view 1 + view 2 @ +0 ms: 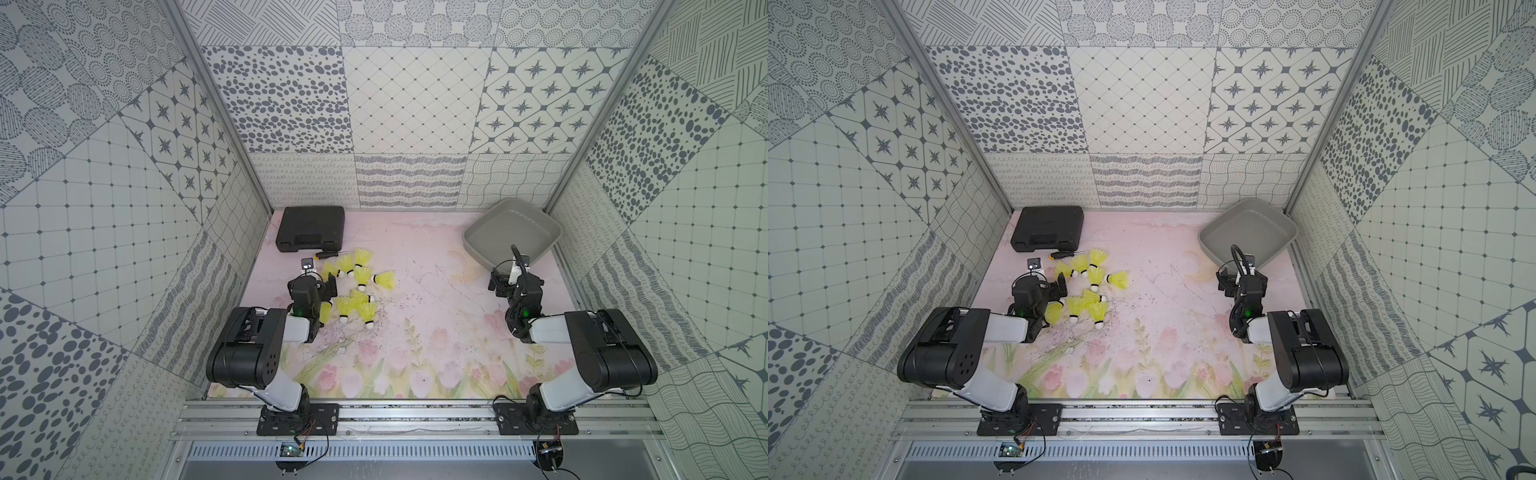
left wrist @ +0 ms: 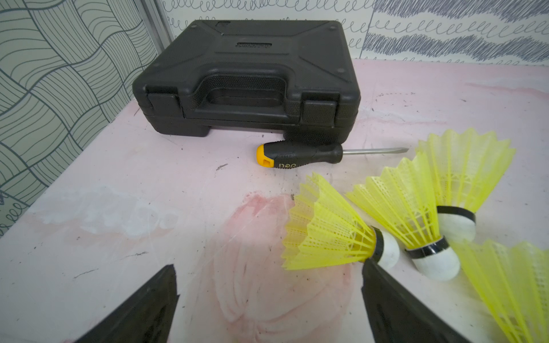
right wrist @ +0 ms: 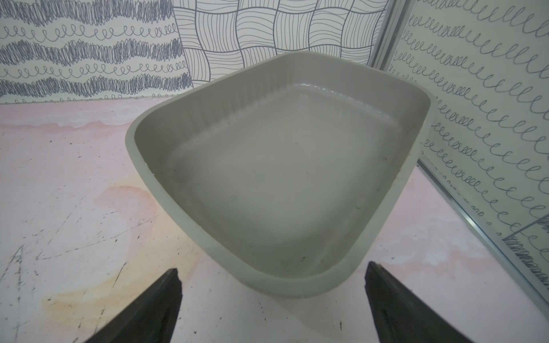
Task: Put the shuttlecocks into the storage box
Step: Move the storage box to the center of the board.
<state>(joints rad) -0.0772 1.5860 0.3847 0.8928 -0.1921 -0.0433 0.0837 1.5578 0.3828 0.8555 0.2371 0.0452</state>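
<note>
Storage box [image 1: 509,232] [image 3: 282,178] was the biggest of the task's things: a shallow grey plastic tray with rounded corners, low walls leaning outward and fine ribs on the inner side of one wall. It stood in the far right corner of the pink flowered table [image 1: 415,332], turned so that one corner pointed to the right gripper [image 3: 271,270]. This gripper had its two black fingers spread wide and was gripping nothing. The near corner of the storage box lay just in front of the fingertips, close to them but apart.

On the other side of the table lay the shuttlecocks [image 1: 363,274] [image 1: 1096,274] [image 2: 326,234], well apart from the box. About nine could be counted in both top views, in a loose heap. Each had a neon yellow-green ribbed skirt, a dark band and a white round cork. Most lay on their sides and pointed in different directions.

The left gripper [image 2: 269,267] [image 1: 313,282] was also spread wide, over bare table at the edge of the heap. In the left wrist view, one fingertip stood just beside the cork of the nearest shuttlecock. Whether it touched it could not be told.

A black case [image 1: 311,228] lay in the far left corner, and a screwdriver [image 2: 297,154] lay between it and the heap
</note>
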